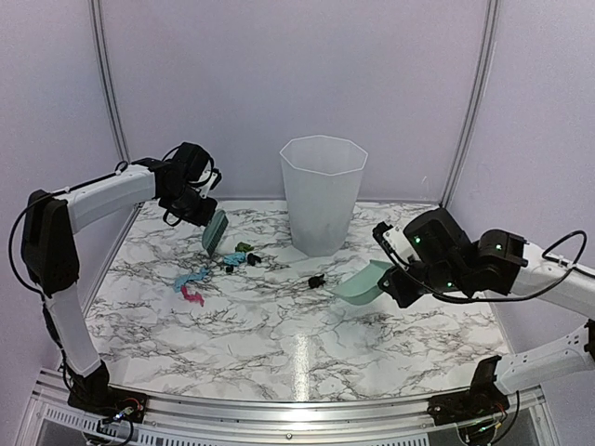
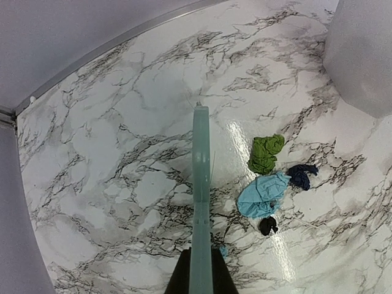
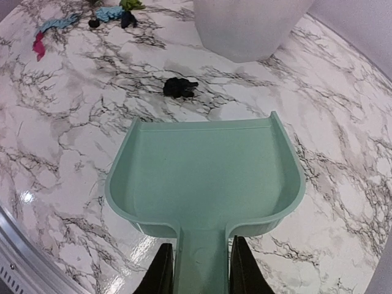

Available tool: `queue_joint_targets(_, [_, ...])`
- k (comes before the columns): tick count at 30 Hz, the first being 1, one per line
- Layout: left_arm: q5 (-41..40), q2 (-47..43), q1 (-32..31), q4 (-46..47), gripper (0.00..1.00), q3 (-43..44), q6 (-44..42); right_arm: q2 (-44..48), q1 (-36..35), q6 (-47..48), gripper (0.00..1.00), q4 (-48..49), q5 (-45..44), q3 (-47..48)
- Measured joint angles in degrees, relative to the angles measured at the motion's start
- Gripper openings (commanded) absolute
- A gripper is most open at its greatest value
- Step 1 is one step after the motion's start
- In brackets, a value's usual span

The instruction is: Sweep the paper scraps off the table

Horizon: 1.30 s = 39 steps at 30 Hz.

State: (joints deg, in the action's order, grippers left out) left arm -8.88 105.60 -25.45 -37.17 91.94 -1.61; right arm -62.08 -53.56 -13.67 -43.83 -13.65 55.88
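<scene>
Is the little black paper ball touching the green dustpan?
Apart. The right wrist view shows bare table between the black paper ball and the dustpan.

Ahead of right pincer (image 3: 202, 272): black scrap (image 3: 179, 87), then bin (image 3: 251, 24) blocking.
Left of it: open table (image 3: 55, 159).

Top cam sits high at the near side & looks far across the whole table (image 1: 279, 344). L wrist cam looks down, close, along the brush (image 2: 200, 184). R wrist cam looks low over the dustpan (image 3: 205, 171), twd far left. All 3 see the paper scraps (image 1: 233, 258).
</scene>
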Motion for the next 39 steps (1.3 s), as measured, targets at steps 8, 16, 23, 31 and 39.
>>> queue_joint_targets(8, [0.7, 1.2, -0.2, 0.1, 0.00, 1.0, -1.2, -10.2, 3.3, 3.5, 0.00, 5.3, -1.6, -3.1])
queue_joint_targets(16, [1.0, 1.4, -0.6, 0.1, 0.00, 0.7, -3.0, -17.1, 9.8, 16.8, 0.00, 14.5, 9.9, -3.5])
queue_joint_targets(23, [2.4, 1.4, -3.7, 0.1, 0.00, -1.5, -3.6, -19.9, 14.7, 24.7, 0.00, 20.9, 22.7, -4.1])
queue_joint_targets(31, [2.4, 1.4, -7.6, 0.9, 0.00, -3.5, -3.3, -26.5, 16.2, 32.0, 0.00, 24.2, 30.7, -4.5])
queue_joint_targets(39, [2.9, 1.1, -9.3, 0.9, 0.00, -3.7, -0.9, -32.9, 16.2, 31.9, 0.00, 26.5, 34.0, -0.9])
